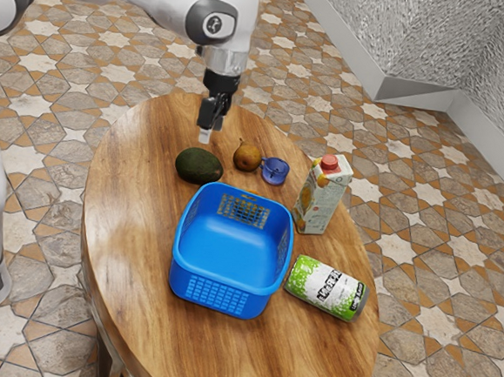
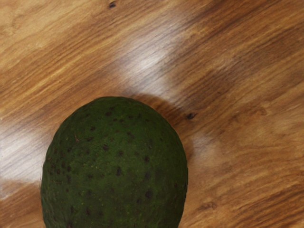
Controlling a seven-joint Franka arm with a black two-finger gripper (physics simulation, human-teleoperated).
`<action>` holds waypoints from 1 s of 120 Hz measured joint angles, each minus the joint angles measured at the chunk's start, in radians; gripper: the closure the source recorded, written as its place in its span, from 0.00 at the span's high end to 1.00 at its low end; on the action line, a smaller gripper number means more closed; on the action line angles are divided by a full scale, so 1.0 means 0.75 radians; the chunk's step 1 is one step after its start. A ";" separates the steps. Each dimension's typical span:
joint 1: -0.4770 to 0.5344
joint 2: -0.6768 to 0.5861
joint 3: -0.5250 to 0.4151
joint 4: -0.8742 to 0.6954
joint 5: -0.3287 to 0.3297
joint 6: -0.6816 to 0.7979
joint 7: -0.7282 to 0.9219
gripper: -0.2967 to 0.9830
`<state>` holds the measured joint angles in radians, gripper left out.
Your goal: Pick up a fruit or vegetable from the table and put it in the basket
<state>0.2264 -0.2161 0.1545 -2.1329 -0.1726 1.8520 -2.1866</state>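
Fruits, two, on one round wooden table (image 1: 114,221), both outside the single blue basket (image 1: 228,293): one dark green avocado (image 1: 199,165) and one brown pear (image 1: 247,158). One gripper (image 1: 205,136) near the avocado; whether open or closed cannot be told. Also shown: one small blue object (image 1: 275,170) beside the pear, one upright carton (image 1: 320,198), one can (image 1: 326,288) on its side.
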 joint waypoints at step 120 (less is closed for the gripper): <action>-0.038 -0.097 -0.012 -0.212 -0.003 0.106 -0.086 0.77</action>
<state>0.1981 -0.2889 0.1457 -2.2919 -0.1751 1.9313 -2.2508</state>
